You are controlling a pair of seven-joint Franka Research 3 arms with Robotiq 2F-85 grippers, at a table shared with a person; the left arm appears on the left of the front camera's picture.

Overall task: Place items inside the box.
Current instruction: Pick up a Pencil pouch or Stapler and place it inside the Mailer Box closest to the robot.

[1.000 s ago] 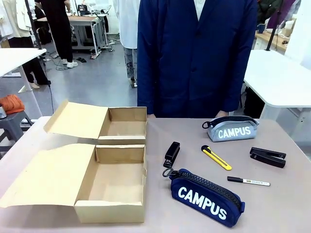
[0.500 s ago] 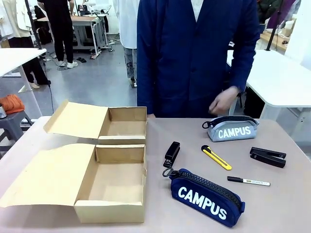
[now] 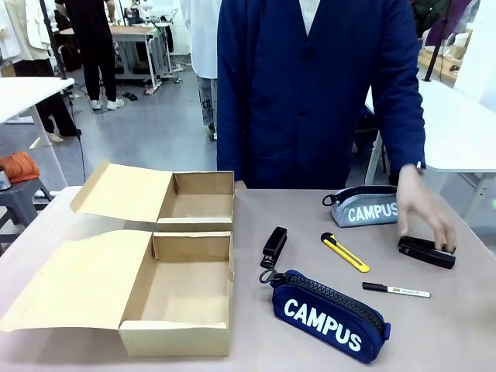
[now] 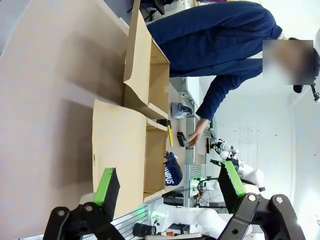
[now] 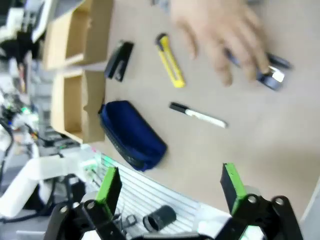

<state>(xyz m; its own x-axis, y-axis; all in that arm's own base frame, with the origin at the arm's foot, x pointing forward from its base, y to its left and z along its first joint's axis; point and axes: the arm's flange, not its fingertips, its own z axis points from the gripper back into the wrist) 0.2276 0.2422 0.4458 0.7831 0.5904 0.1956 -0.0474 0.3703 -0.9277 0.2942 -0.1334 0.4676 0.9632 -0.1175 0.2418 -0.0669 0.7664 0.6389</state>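
Grey tabletop [image 3: 302, 217] bears the open box [image 3: 174, 338]; hand [image 3: 422, 209] touches stapler [image 3: 426, 253]; left gripper [image 4: 167, 172] and right gripper [image 5: 170, 175] gape empty.

Matt tan cardboard box [image 3: 174, 339], navy cloth pouch [image 3: 329, 314], yellow plastic knife [image 3: 346, 252]

1. The box [image 3: 174, 339] lies on the table [image 3: 457, 333] at the left of the frame, with its smaller compartment [image 3: 203, 183] behind its larger compartment [image 3: 191, 246].
2. The far flap [image 3: 120, 192] and the near flap [image 3: 77, 280] spread leftward from the compartments.
3. A stapler [image 3: 273, 246] lies at centre frame, just right of the box.
4. The near pouch [image 3: 329, 314] lies at lower centre-right, just before the stapler.
5. The utility knife [image 3: 346, 252] lies right of the stapler, between the near pouch and the far pouch [image 3: 360, 206].
6. The far pouch sits at the table's far edge, before the person [image 3: 310, 93] standing at upper centre.
7. A second stapler [image 3: 426, 252] lies at right, under the fingertips of the person's hand [image 3: 422, 209].
8. The marker pen [image 3: 395, 290] lies before the second stapler, right of the near pouch.
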